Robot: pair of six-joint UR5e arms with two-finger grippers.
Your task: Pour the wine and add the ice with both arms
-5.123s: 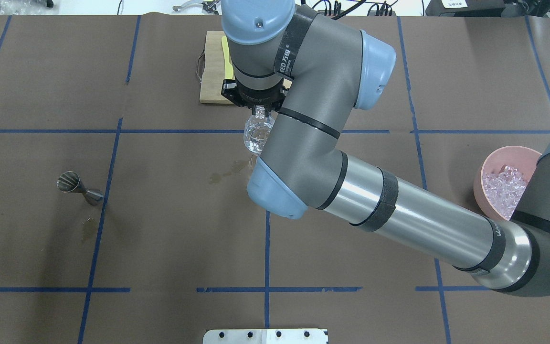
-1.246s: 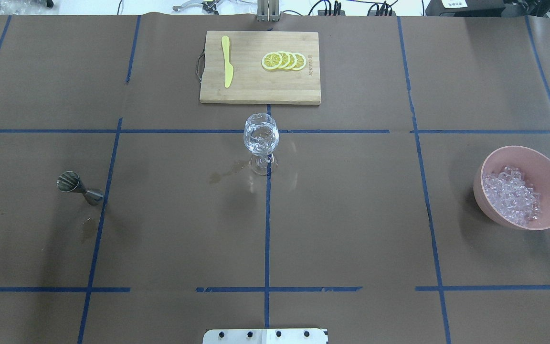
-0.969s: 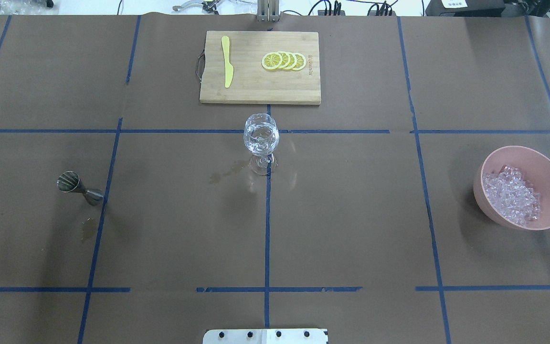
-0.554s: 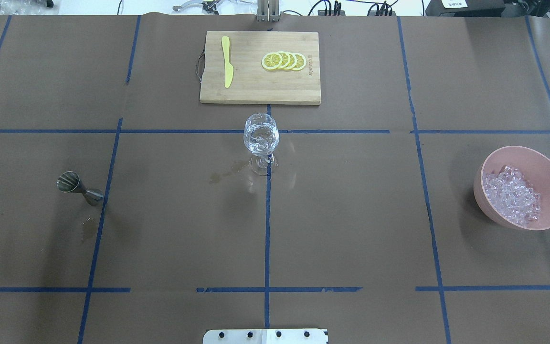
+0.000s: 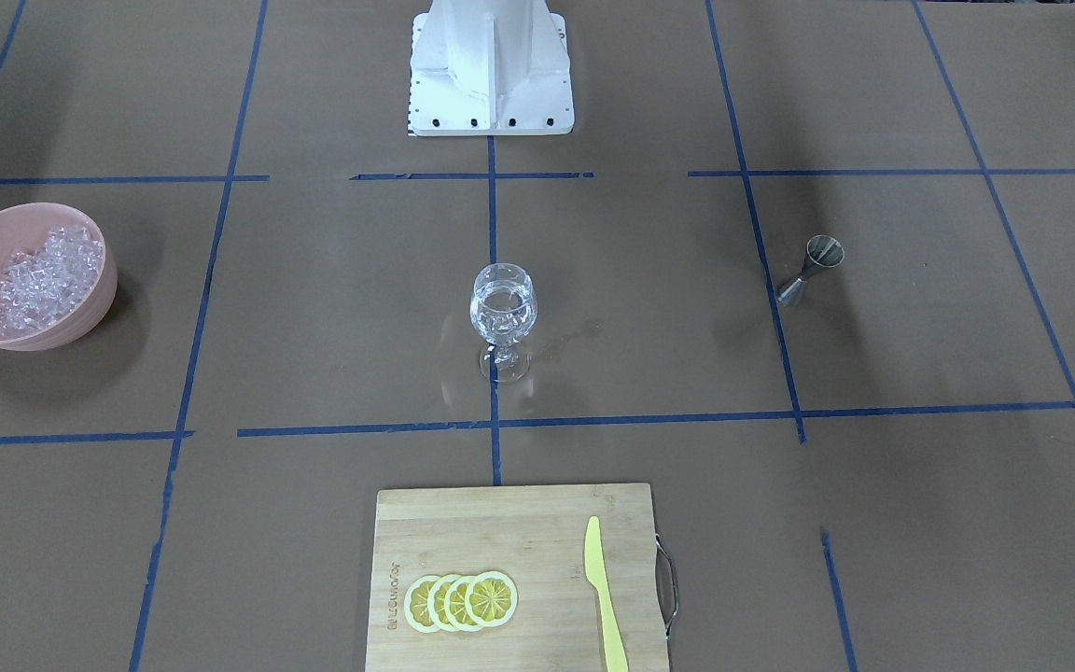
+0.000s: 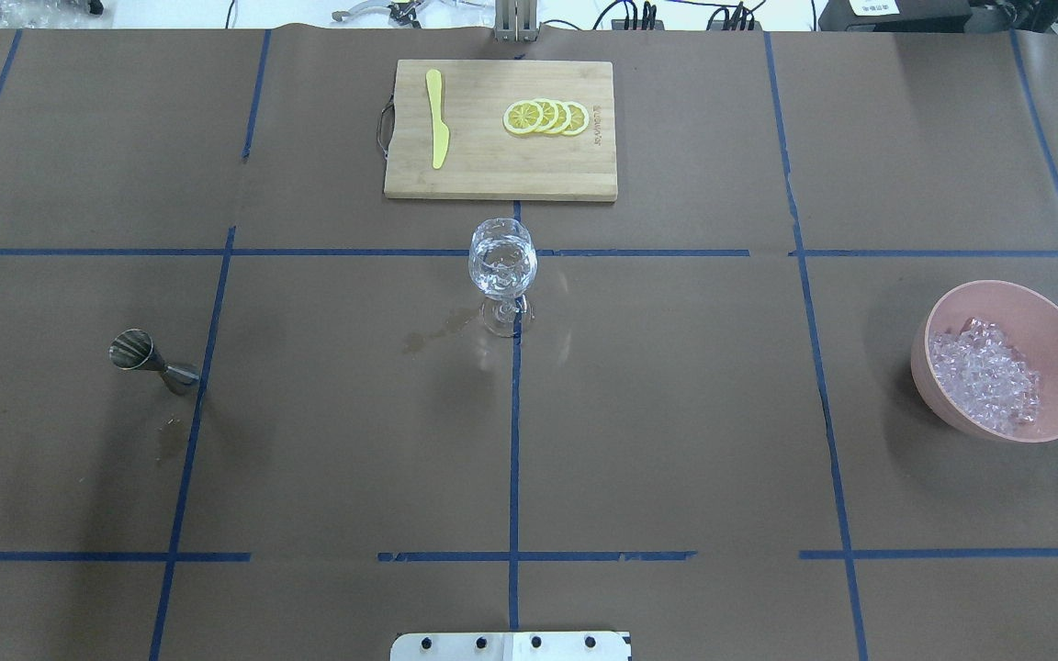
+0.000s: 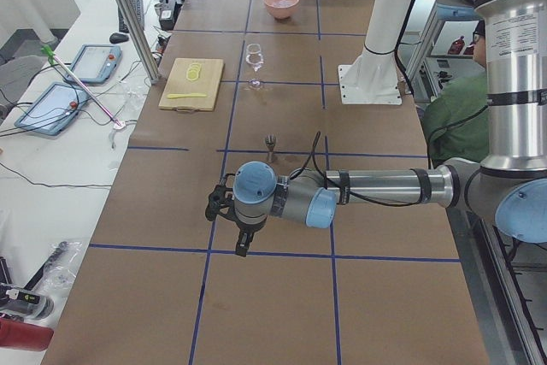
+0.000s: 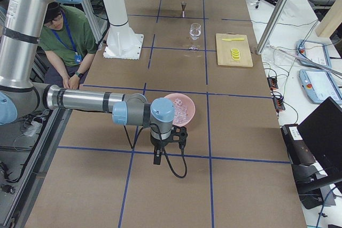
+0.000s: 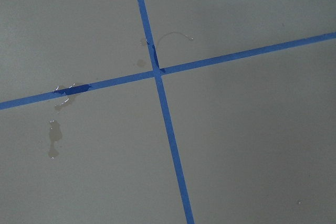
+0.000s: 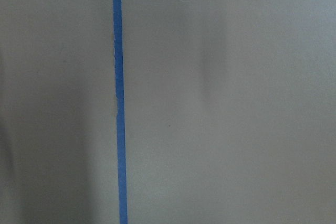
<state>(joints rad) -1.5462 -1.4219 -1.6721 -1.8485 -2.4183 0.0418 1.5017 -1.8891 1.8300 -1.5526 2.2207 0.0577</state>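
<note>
A clear wine glass [image 6: 502, 262] stands upright at the table's middle, with glassy ice chunks in its bowl [image 5: 503, 308]. I cannot make out the wine apart from them. More ice [image 6: 984, 375] fills a pink bowl [image 6: 1057, 317] on the right. My left gripper [image 7: 242, 248] hangs over bare table at the near end in the exterior left view, far from the glass [image 7: 255, 59]. My right gripper [image 8: 158, 157] points down just in front of the pink bowl [image 8: 188, 101]. Both are open. Both wrist views show only brown paper and blue tape.
A steel jigger [image 6: 141, 356] stands on the left, with small damp stains near it and beside the glass. A wooden board [image 6: 575, 174] at the far middle carries lemon slices [image 6: 547, 117] and a yellow knife [image 6: 437, 119]. A seated person [image 8: 64, 36] is beside the white pedestal [image 8: 122, 41].
Five seconds ago my right arm reached over the glass; it has since drawn back out of the overhead view. Over the last second nothing on the table has moved.
</note>
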